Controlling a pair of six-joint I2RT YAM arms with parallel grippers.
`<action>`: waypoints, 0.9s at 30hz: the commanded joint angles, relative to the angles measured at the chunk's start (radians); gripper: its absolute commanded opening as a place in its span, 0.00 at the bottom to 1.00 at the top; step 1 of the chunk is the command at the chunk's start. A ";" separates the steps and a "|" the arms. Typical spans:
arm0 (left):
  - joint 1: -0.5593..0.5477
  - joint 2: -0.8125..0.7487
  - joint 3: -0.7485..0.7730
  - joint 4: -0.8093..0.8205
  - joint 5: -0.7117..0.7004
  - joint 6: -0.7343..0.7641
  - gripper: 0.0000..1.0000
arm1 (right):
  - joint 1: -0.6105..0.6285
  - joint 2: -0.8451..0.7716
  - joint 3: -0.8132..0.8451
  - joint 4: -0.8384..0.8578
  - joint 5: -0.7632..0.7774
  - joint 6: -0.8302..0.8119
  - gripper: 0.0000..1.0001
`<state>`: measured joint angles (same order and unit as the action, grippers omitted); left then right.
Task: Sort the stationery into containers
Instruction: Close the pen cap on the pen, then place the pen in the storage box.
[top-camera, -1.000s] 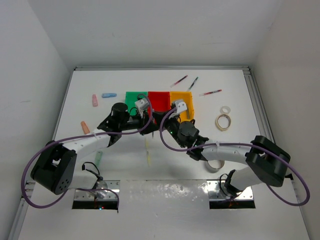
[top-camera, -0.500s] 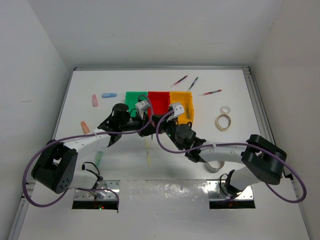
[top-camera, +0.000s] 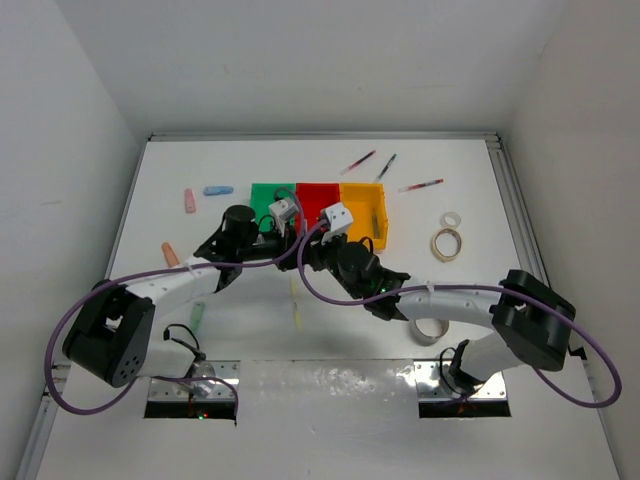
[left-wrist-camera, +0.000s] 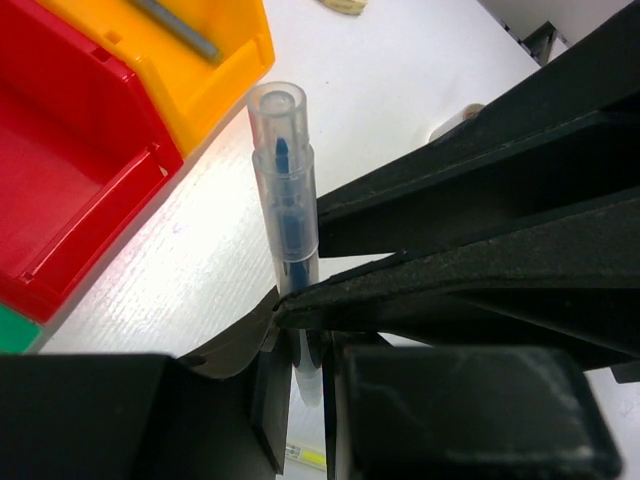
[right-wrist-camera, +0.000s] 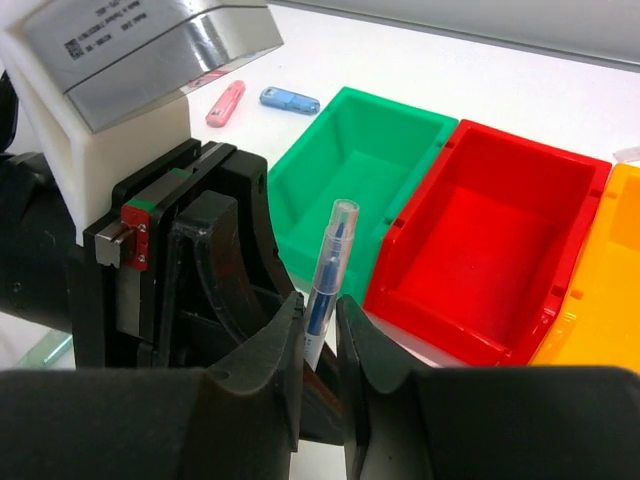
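Your right gripper (right-wrist-camera: 321, 318) slid left—jaws barely parted around the blue pen (right-wrist-camera: 328, 270). Left gripper (left-wrist-camera: 298, 385) clamps it, red bin (right-wrist-camera: 450, 325) rim just beyond.

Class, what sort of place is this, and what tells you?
Probably a robotics lab test cell: left arm and right arm bolted to a white table, plain white walls boxing it in, coloured bins for sorting.

Robotics lab test cell. Plain white panel walls (top-camera: 300, 70) box in a white tabletop (top-camera: 280, 165) edged with aluminium rail (top-camera: 517, 205). A black-and-white left arm (top-camera: 150, 290) and a black-and-white right arm (top-camera: 460, 300) are bolted to metal base plates (top-camera: 225, 375).
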<state>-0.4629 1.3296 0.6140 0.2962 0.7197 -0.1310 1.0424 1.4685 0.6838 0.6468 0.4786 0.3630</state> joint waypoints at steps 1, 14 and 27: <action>-0.022 -0.070 0.099 0.308 0.105 0.001 0.00 | 0.045 0.039 -0.020 -0.280 -0.123 -0.025 0.18; -0.040 -0.093 0.075 0.327 0.115 0.080 0.45 | -0.031 -0.014 -0.007 -0.300 -0.180 0.013 0.00; -0.019 -0.112 0.070 0.300 0.050 0.050 1.00 | -0.332 -0.175 0.100 -0.489 -0.187 0.068 0.00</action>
<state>-0.4850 1.2381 0.6662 0.5358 0.7662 -0.0662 0.7769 1.3266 0.7086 0.1974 0.3183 0.4168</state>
